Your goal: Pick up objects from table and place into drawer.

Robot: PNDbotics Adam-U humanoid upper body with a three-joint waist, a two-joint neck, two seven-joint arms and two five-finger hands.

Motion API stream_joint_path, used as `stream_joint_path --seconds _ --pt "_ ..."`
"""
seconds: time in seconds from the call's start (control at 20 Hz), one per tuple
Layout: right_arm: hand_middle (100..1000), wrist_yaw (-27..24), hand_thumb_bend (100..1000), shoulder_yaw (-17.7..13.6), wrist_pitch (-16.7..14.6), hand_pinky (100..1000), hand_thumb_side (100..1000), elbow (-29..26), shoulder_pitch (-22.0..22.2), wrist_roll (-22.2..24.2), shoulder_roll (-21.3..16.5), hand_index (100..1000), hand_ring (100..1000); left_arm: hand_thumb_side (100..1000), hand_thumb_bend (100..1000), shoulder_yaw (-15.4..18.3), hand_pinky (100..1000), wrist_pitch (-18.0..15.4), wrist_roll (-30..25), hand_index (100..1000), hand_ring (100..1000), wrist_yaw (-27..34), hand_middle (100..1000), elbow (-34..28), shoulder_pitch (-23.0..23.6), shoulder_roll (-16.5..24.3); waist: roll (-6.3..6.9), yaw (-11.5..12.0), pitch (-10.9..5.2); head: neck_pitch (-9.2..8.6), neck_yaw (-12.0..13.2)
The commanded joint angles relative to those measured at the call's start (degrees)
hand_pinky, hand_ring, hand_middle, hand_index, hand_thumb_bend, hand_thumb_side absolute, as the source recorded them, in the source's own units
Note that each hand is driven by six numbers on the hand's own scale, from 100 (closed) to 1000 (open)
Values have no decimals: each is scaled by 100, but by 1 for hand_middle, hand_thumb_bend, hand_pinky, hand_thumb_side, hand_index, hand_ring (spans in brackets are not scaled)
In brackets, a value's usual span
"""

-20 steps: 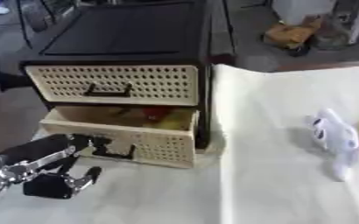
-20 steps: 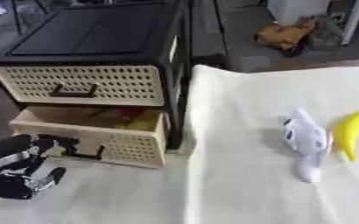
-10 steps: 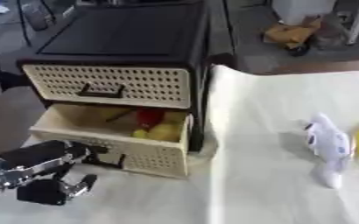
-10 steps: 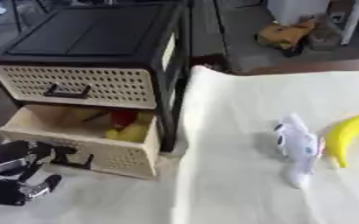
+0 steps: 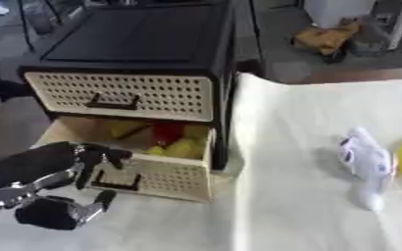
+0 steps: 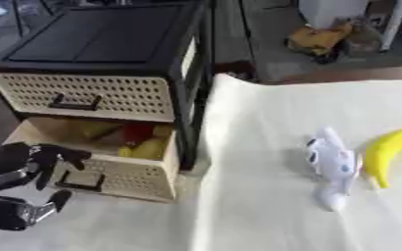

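At lower left my left hand hangs with fingers curled, grasping nothing, just before the open lower drawer holding yellow and red items. Centre-right, a white toy and banana lie on the cream tablecloth. Behind, a grey floor with brown clutter at upper right.

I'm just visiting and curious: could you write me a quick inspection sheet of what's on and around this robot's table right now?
Surface: table under a pale cloth.
Job's things: white toy and banana lying side by side on the cloth; lower drawer pulled open with yellow and red items inside; upper drawer closed.
Clutter: nothing seen.
Hands: left hand in front of the open drawer, fingers curled, holding nothing; right hand not seen.
Cables: nothing seen.
Surroundings: brownish object on the floor beyond.
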Motion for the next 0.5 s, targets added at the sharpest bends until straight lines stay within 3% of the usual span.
stream_joint_path --seconds 0.05,0.35,0.5 --pt "591 -24 372 -55 14 751 957 -90 -47 -13 -88 691 866 708 100 67 253 -32 237 1000 378 -267 889 -140 -13 238 -34 3 -184 -40 -14" --pt "591 -23 367 -89 17 751 953 -90 48 -48 -86 692 866 719 100 88 229 -94 344 1000 347 -578 788 -461 148 267 -75 107 -256 68 -64" --pt "591 -20 365 -113 10 751 955 -90 116 -82 -107 693 865 706 100 185 224 -94 427 929 344 -712 741 -748 321 267 -92 197 -308 146 -129"
